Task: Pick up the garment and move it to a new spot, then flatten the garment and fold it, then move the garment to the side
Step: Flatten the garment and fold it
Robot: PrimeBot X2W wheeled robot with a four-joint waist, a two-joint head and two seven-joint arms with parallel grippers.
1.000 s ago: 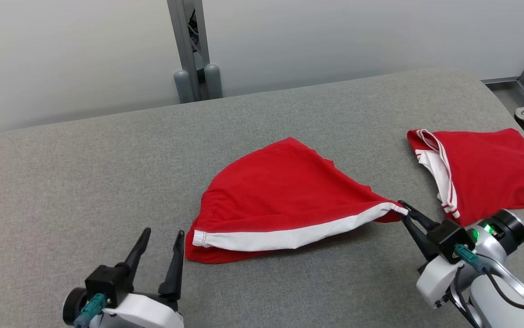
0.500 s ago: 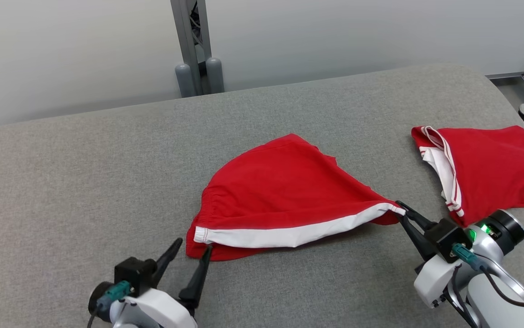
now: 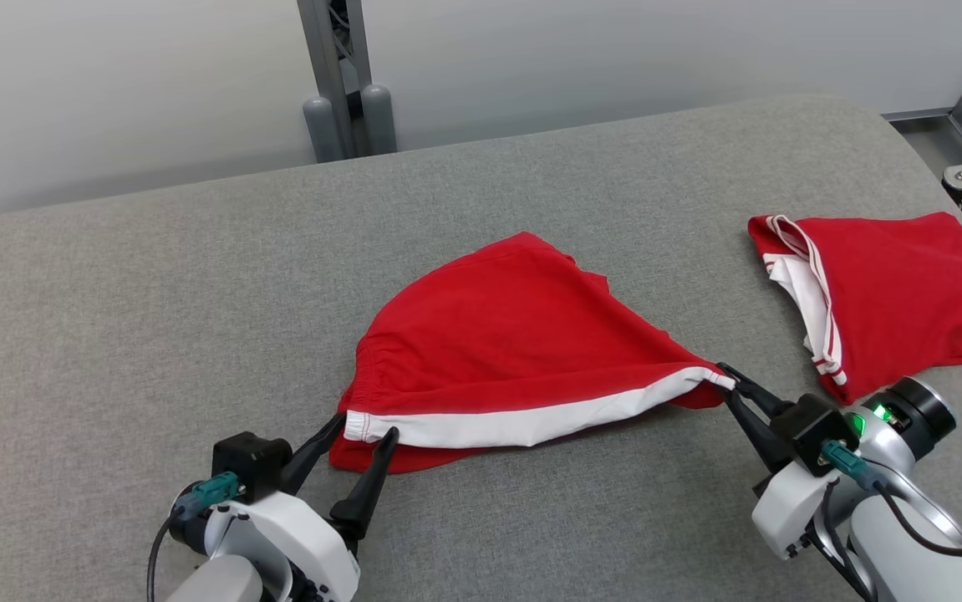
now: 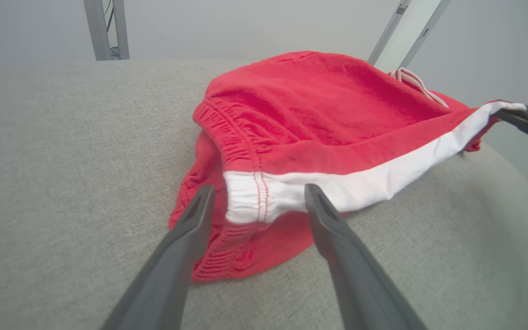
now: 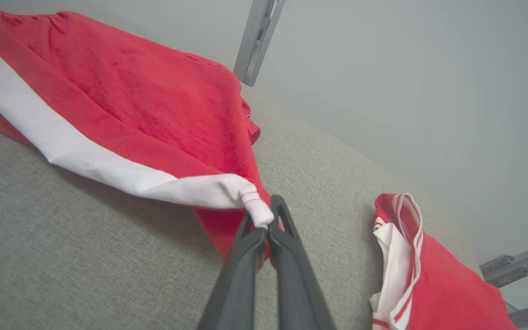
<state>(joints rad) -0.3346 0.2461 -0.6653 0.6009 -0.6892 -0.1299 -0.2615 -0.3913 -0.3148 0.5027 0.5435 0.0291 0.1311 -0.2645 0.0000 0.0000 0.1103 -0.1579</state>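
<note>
**Item: garment [image 3: 514,351].** Red shorts with a white side band [image 3: 531,422] and a gathered elastic waistband [image 4: 227,133].

**Location.** On the grey table [image 3: 155,293], on the near side of the upright post [image 3: 334,75] and a little to its right. I see it tented, drawn to a point on the side away from the post.

**Handling (my judgement).** Soft, light, limp knit. It will sag, trail and crease rather than hold a shape. Not fragile. The table's cloth cover should drag on it, so I expect bunching if it is pulled flat along the surface.

**Holds.**
- Right gripper [image 3: 727,383]: fingers pressed together, pinching the hem end of the white band, the corner farthest from the post.
- Left gripper [image 3: 363,426]: fingers spread, one on each side of the waistband end of the band, almost straight out from the post toward me, and not closed on it.

I rate that stitched, doubled end as the sound second hold, since thin single cloth may slip out.

**Hard to make out.**
- How many layers the right pinch has caught.
- Whether the left fingertips touch cloth or table.
- The underside and the other leg, which are folded under.
- A second red garment [image 3: 898,293], far right of the post, cut off at the head view's edge.
</note>
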